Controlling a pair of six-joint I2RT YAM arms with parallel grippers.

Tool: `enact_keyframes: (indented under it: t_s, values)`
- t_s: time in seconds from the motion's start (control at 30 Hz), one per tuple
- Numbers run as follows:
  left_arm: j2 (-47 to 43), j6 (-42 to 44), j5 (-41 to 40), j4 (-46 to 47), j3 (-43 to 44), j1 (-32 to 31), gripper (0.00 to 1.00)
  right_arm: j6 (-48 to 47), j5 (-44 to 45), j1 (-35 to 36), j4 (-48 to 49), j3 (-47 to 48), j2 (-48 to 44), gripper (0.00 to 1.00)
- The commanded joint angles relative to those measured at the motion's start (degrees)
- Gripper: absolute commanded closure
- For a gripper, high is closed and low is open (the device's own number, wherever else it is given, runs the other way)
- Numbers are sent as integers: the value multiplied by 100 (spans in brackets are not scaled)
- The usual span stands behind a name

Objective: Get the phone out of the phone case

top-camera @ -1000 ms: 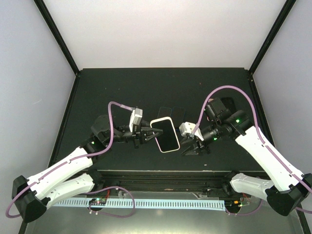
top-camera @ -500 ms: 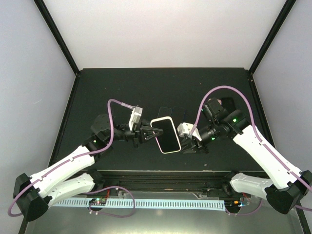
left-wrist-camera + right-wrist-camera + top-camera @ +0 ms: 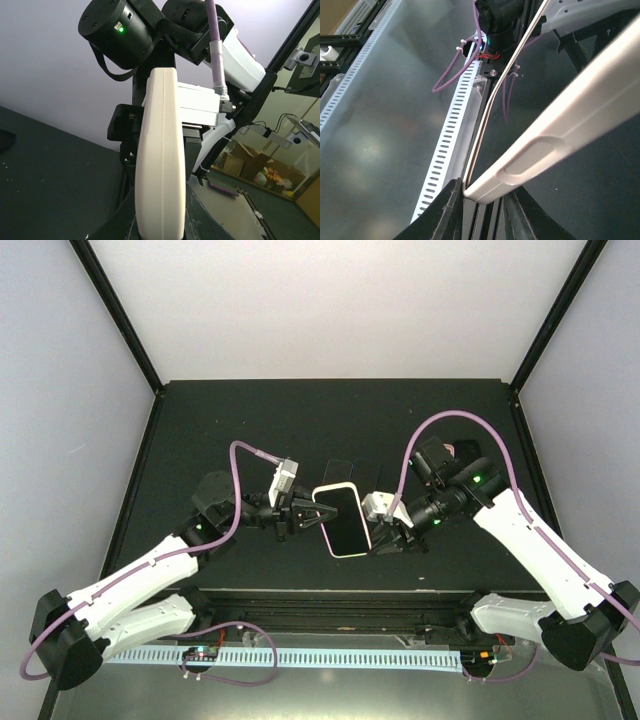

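Gripping the left long edge of the phone case (image 3: 336, 487), the left pincer (image 3: 310, 515) is clamped on it and holds it over the near middle of the matt black desk (image 3: 250, 420). The phone (image 3: 346, 523) is seated in the phone case with its glossy black screen facing up. The cream rim shows as a rounded-corner rectangle all round it.

Left wrist view: the phone case (image 3: 160, 165) is seen edge-on, smooth and cream with softly rounded shoulders, standing upright in the frame.

The right pincer (image 3: 382, 536) is at the opposite long edge, near the lower corner. Right wrist view: its two black fingers (image 3: 451, 212) straddle that corner of the phone case (image 3: 600, 80), which carries a raised oblong button bump (image 3: 535, 155) (same cream material, moulded in). A thin pale lip runs alongside. Whether these fingers press the phone case or merely flank it cannot be told.
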Motion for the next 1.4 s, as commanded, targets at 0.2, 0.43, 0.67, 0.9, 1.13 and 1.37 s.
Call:
enact_keyframes:
  t_s: [0.2, 0.43, 0.67, 0.9, 1.13, 1.37]
  values:
    - [188, -1043, 928, 1185, 314, 31, 99, -163, 1043, 428, 454, 207, -191, 79]
    - [94, -1122, 1071, 1062, 329, 14, 98, -283, 1492, 546, 608, 259, -168, 79]
    - [170, -1572, 1205, 1680, 170, -4, 98, -293, 1644, 545, 778, 229, -152, 79]
    - [259, -1798, 1323, 1935, 188, -21, 99, 225, 1749, 535, 1321, 127, -206, 80]
    - [169, -1773, 1325, 1824, 179, -21, 98, 940, 1371, 329, 2090, -51, -413, 78]
    - [41, -1755, 1312, 1761, 167, -21, 98, 1924, 1175, -160, 3043, -272, -430, 68]
